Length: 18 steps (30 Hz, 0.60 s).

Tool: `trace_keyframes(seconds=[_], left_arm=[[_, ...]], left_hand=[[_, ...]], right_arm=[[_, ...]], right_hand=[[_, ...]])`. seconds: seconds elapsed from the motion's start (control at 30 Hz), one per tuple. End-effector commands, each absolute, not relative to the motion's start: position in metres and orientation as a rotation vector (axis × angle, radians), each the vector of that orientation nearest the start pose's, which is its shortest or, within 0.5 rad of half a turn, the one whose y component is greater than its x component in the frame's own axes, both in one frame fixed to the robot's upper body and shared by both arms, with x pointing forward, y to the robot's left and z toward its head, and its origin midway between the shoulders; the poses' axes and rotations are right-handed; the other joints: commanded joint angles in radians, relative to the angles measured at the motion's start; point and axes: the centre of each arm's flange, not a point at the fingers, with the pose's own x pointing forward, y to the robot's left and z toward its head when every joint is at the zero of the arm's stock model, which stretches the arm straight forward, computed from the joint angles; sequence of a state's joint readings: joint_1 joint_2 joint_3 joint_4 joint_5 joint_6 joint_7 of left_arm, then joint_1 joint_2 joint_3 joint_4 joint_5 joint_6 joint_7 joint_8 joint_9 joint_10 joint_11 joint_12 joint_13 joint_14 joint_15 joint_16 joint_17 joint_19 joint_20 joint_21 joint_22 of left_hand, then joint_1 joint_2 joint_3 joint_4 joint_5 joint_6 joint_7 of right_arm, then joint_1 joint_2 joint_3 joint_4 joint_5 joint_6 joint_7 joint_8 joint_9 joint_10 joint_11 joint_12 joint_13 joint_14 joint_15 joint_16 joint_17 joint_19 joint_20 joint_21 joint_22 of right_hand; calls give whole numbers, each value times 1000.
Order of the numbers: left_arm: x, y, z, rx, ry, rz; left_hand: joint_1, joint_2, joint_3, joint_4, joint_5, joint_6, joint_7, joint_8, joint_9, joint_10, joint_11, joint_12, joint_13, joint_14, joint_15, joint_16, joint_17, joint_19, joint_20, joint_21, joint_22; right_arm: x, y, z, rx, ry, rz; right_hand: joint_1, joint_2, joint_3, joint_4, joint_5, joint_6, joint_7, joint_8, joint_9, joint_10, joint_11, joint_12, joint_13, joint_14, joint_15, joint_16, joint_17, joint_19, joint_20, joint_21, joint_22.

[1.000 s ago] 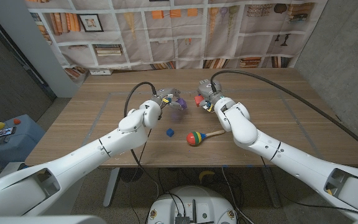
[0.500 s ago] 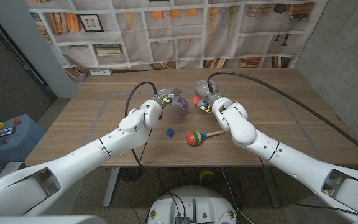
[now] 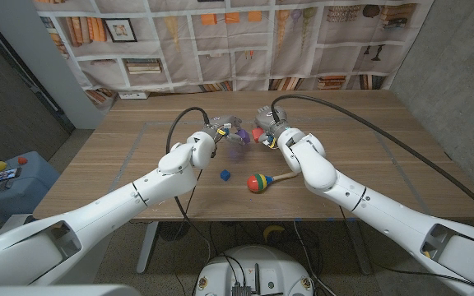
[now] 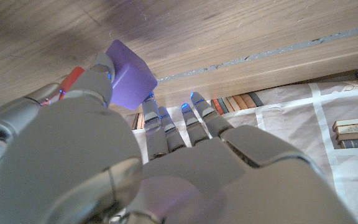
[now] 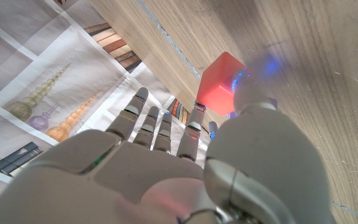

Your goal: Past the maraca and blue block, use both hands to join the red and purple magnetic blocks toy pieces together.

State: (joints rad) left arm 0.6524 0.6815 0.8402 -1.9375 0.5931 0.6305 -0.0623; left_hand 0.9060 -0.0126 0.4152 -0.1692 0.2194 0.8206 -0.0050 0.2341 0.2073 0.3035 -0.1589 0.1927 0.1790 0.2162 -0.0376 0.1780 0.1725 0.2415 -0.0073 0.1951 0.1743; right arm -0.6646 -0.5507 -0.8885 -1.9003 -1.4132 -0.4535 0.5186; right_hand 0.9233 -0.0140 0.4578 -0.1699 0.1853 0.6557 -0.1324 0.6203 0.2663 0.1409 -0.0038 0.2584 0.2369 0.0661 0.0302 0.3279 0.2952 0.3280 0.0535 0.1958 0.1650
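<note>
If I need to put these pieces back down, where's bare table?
Bare wood lies left of the left hand and right of the right hand. Crowded: the blue block and maraca near the table centre.

The right hand [image 5: 166, 168] shows from behind, its grey back broad and close to the camera, with the fingers [image 5: 161, 134] reaching away side by side and the thumb bulking large beside them. A red block [image 5: 221, 84] sits pinched between the thumb tip and the nearest finger, one flat face and a corner turned to the camera, a small blue light glowing against it. Behind the block runs the wooden tabletop [image 5: 291, 50], its grain slanting across. Past the tabletop's edge hangs a backdrop printed with bookshelves [image 5: 30, 93], showing book spines and coloured glass ornaments.
</note>
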Motion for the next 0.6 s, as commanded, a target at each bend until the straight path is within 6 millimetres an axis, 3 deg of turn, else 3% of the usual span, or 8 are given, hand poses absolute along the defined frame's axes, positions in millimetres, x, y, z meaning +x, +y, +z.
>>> trace_keyframes(seconds=[0.03, 0.6], left_arm=[[581, 127, 23, 1385, -519, 31], [584, 125, 23, 1381, -522, 30]], left_hand=[[20, 23, -1, 0, 7, 142, -64, 5, 2, 7, -1, 3, 3, 10, -47, 6, 0, 1, 2, 5, 4], [23, 25, -2, -1, 8, 142, -63, 2, 2, 12, 1, 4, 3, 13, -48, 7, 0, 2, 3, 5, 4]], right_arm=[[556, -59, 25, -1995, -524, -135], [553, -54, 31, -1964, -499, -95]], right_hand=[[30, 18, -7, 1, 5, 47, -38, 22, 5, 12, -2, -4, 1, 0, 3, 3, 1, -1, -1, -3, 6], [31, 20, -13, 4, 7, 53, -32, 28, 2, 18, 2, -6, 0, -2, 8, 2, 3, -6, 3, -4, 6]])
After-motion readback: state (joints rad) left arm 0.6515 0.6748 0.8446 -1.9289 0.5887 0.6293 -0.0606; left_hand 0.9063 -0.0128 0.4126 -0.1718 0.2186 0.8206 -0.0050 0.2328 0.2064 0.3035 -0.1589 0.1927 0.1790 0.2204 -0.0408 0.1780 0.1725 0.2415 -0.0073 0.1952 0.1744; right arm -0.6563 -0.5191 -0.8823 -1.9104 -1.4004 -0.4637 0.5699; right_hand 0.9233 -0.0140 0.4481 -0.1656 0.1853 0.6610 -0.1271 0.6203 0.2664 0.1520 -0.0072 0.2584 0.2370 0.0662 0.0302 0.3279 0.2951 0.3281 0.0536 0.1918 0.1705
